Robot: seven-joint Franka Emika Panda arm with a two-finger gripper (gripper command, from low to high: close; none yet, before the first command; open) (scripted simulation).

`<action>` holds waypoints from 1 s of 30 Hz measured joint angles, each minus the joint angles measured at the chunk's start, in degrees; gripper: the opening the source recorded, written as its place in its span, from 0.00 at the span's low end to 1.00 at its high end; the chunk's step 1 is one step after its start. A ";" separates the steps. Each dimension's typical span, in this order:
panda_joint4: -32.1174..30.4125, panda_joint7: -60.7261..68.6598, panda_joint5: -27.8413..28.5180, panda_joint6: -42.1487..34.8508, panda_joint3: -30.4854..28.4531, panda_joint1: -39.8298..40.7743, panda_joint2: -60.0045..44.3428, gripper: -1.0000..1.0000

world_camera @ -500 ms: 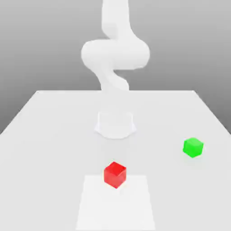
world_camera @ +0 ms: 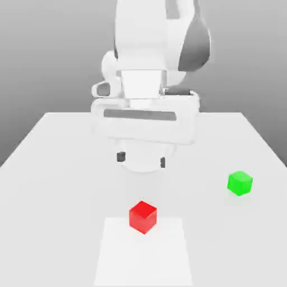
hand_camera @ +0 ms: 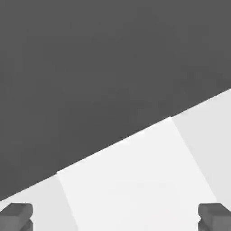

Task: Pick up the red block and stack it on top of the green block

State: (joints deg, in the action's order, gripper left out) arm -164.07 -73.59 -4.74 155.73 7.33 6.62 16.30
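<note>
gripper (world_camera: 141, 158) jaws apart, empty | red block (world_camera: 143, 217) lies below it, toward the viewer | green block (world_camera: 240, 183) off to the exterior view's right

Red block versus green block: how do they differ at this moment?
The red block is red; the green block is green. The red block sits at the edge of a paler patch of the table, near the exterior view's centre; the green block sits farther back, toward that view's right. Both are same-sized cubes, untouched.
</note>
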 joint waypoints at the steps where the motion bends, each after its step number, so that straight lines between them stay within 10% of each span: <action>1: -1.68 -2.20 0.32 2.33 0.62 0.53 -3.02 0.50; 8: -3.08 -12.60 8.86 18.92 -3.94 -1.83 -23.74 0.50; 9: -2.87 -13.04 9.36 20.45 -5.10 -2.89 -25.52 0.00; 24: -4.96 -9.04 3.67 7.95 -3.57 -3.11 -10.85 0.00; 30: -4.79 1.27 -0.14 3.98 1.65 -14.75 -6.96 0.00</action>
State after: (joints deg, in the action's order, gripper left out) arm -168.86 -72.31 -4.88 159.70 8.98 -8.13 9.34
